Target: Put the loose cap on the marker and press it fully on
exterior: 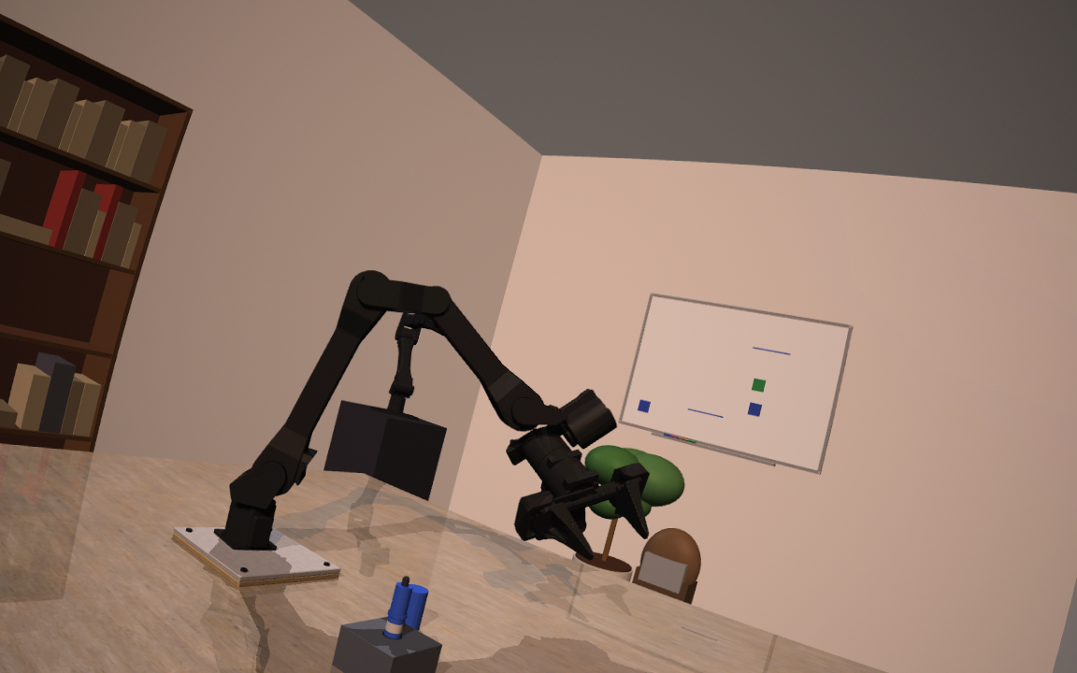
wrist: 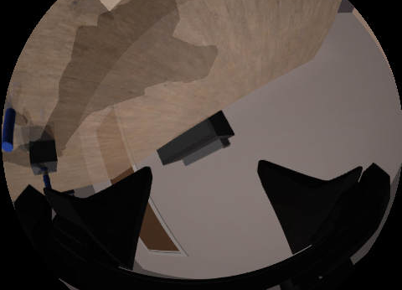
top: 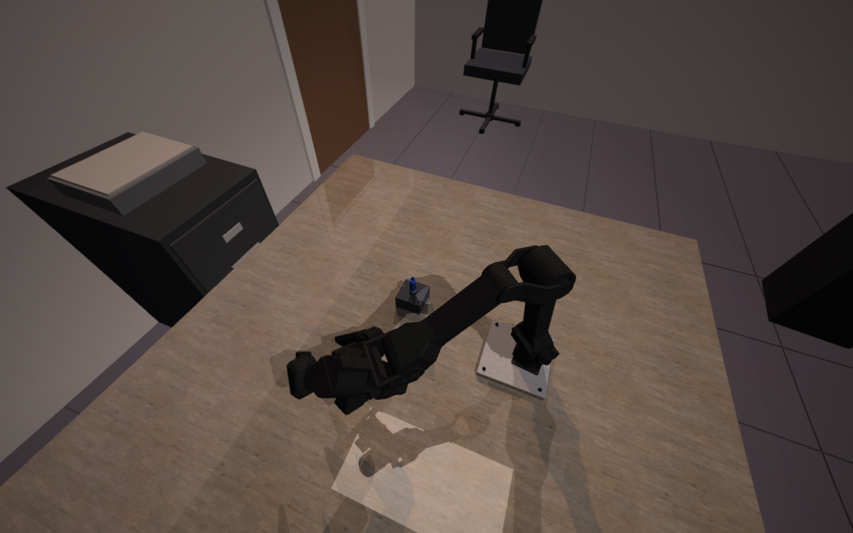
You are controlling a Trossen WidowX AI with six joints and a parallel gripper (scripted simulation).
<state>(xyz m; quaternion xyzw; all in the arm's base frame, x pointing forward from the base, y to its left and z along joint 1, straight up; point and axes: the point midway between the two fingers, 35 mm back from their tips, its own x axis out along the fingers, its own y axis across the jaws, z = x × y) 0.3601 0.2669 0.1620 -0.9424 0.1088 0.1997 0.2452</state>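
The blue marker (top: 412, 286) (exterior: 399, 600) (wrist: 47, 180) stands upright in the dark holder block (top: 410, 302) (exterior: 364, 649) (wrist: 43, 152). Its dark tip shows bare at the top in the exterior view. The loose blue cap (exterior: 418, 597) (wrist: 8, 130) stands on the table beside the block, partly behind the marker in the exterior view and at the left edge of the wrist view. I cannot make it out in the top view. My gripper (exterior: 618, 546) (wrist: 205, 170) is open and empty, raised above the table and well off to one side of the block and cap.
The arm's pale base plate (top: 501, 377) (exterior: 290, 574) is bolted to the wooden table (top: 602, 265). A black cabinet (top: 218, 232) stands beyond one table edge, and an office chair (top: 497, 64) stands farther back on the floor.
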